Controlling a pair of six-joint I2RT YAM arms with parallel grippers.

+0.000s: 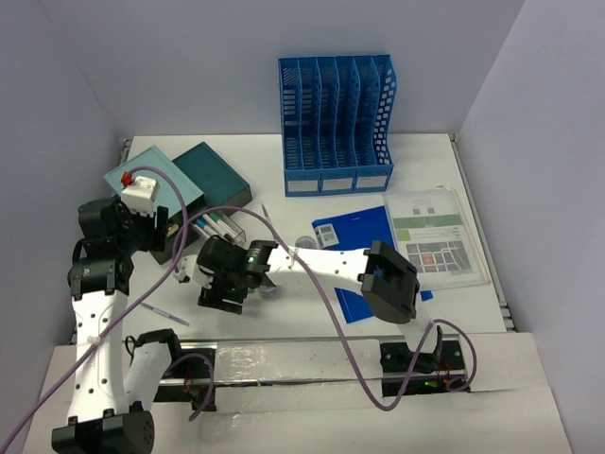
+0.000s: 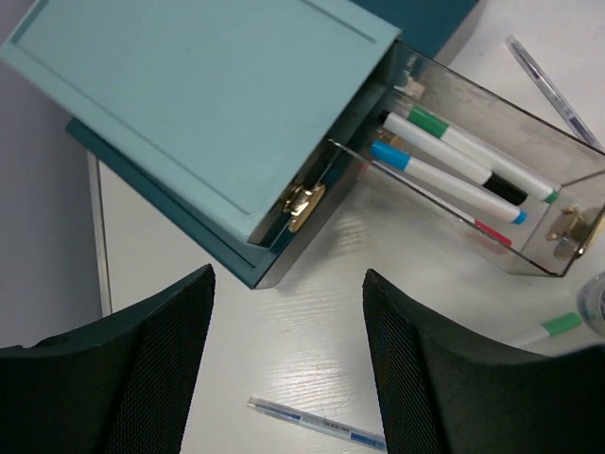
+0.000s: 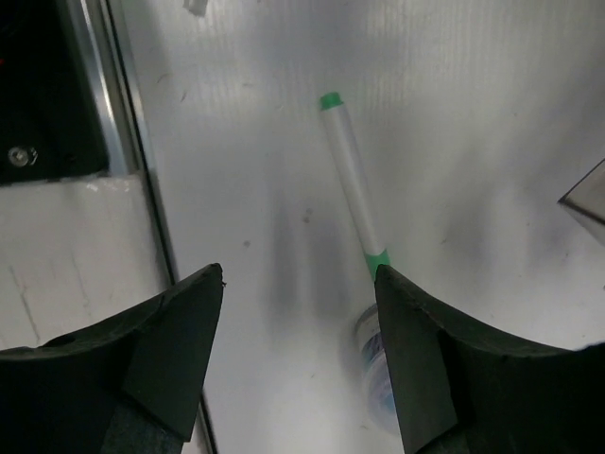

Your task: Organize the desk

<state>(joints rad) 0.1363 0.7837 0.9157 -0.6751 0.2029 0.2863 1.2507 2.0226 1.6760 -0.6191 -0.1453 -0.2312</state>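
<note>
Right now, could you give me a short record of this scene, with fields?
left gripper: open, empty, over the desk beside teal box
right gripper: open, empty, green-ended marker lying ahead
clear tray: holds markers
file organizer: blue, upright, far side
loose pen: lying on desk

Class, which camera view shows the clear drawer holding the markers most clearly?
The left wrist view: the clear drawer is close and its markers are distinct. The top external view shows it small, crossed by a cable. The right wrist view shows at most a corner.
</note>
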